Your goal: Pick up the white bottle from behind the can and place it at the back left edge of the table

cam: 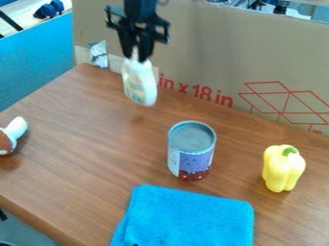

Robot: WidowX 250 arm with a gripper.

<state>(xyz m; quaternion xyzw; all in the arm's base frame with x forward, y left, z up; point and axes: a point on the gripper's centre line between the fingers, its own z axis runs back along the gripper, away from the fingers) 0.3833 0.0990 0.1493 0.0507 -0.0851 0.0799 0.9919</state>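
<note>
Above the wood-grain table, black claw [137, 56] closed around a glossy white oval bottle [139, 82], blue cloth [186, 217] folded.

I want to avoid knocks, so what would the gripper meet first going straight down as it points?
Likely the wooden tabletop, met by the white bottle the gripper holds; the tin can looks off to one side, though depth is unclear.
</note>
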